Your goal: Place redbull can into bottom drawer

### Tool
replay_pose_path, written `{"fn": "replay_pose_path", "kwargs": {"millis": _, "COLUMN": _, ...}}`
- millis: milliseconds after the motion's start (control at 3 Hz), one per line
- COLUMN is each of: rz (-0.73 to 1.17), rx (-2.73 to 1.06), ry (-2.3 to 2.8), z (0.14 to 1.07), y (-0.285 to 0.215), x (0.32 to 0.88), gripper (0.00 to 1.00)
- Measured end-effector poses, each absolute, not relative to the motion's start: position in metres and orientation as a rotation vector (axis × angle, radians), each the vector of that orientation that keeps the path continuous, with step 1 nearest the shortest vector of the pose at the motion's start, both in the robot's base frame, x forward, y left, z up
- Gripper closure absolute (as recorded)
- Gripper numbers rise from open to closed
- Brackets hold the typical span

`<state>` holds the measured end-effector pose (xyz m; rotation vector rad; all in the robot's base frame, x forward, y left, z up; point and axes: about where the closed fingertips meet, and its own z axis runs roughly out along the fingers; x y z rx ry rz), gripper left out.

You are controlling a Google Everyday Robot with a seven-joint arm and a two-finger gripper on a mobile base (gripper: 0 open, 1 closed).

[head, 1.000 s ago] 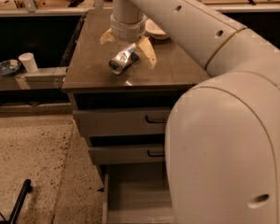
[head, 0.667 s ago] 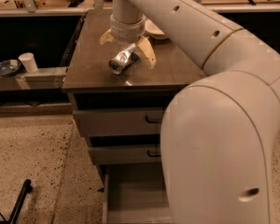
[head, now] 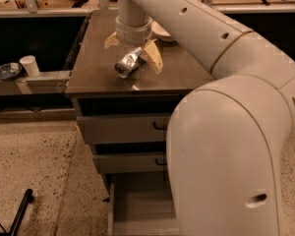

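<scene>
The redbull can (head: 128, 63), silver with blue patches, lies on its side on the dark cabinet top (head: 93, 68). My gripper (head: 132, 50) hangs just above it, open, with one tan finger (head: 154, 56) by the can's right end and the other finger (head: 111, 41) apart from it at the left. The bottom drawer (head: 137, 208) is pulled out below the two upper drawers, and its plain floor shows. My large white arm covers the drawer's right part.
A white bowl (head: 162, 31) sits on the cabinet top behind the gripper. A white paper cup (head: 29, 65) and a dark dish (head: 7, 72) stand on a low shelf at the left. A black bar (head: 20, 211) lies on the speckled floor.
</scene>
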<state>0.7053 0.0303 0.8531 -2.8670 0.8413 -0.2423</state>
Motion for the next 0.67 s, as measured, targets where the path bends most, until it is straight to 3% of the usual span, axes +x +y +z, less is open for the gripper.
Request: {"fn": "replay_pose_path", "kwargs": {"millis": 667, "rz": -0.215, "rx": -2.865, "ry": 0.842, "z": 0.8462, "y": 0.0321, "x": 0.7053, "gripper": 0.03}}
